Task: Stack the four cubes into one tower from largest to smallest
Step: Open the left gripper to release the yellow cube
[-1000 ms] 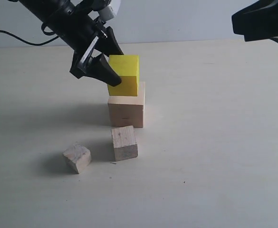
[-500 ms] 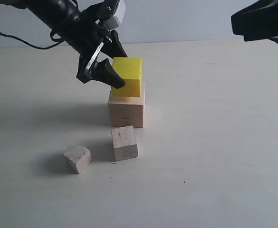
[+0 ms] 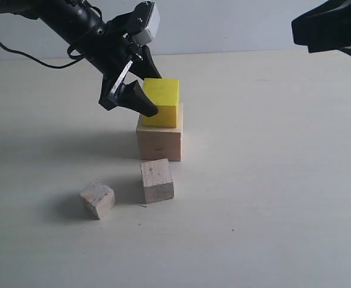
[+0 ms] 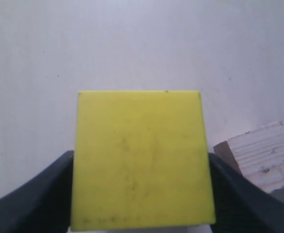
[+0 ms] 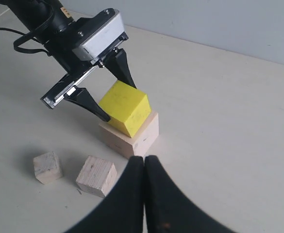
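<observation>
left pincer (image 3: 152,93) grips yellow cube (image 3: 164,101) | on pale cube (image 3: 159,143) | right pincer (image 5: 144,167) closed

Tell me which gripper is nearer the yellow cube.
Left. The left gripper clamps the yellow cube, one finger on each side, atop the pale cube. The right gripper, shut, hangs well clear of it, at the exterior view's upper right.

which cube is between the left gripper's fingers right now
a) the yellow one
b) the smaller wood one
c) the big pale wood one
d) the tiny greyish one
a: the left gripper has a finger on either side of the yellow cube, which is on top of the big pale cube; the smaller wood cube and the greyish cube lie apart on the table.
</observation>
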Tool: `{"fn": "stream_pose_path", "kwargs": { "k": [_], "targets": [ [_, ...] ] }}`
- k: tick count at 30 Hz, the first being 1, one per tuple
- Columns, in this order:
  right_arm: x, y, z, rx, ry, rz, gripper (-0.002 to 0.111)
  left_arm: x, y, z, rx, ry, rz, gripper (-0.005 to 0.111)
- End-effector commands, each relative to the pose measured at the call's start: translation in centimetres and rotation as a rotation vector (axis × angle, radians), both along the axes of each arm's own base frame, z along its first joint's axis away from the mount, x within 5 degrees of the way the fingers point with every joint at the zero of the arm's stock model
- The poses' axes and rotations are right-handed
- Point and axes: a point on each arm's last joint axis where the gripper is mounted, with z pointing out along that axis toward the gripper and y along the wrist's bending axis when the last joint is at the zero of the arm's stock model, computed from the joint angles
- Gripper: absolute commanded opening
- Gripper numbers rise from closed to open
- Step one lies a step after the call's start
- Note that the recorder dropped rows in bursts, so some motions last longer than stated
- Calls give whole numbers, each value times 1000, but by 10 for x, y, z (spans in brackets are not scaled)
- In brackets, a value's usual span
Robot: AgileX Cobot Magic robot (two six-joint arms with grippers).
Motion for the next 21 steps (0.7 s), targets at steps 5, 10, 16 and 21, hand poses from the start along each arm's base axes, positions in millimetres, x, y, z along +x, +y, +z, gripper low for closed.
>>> {"fn": "stream_pose_path", "kwargs": {
  "k": [5,10,16,21],
  "targets": [
    [-1,-2,0,-8,-14,4,0,2,-3,3,-23,-23,13,50],
    [-1,-2,0,-8,-14,4,0,5,-4,4,-41,-27,52,63],
    [-1,-2,0,-8,-14,4,0,3,-5,5,-50,-4,41,63],
    [-1,-2,0,-8,-14,4,0,-2,-4,4,-40,33,5,63]
  ]
}}
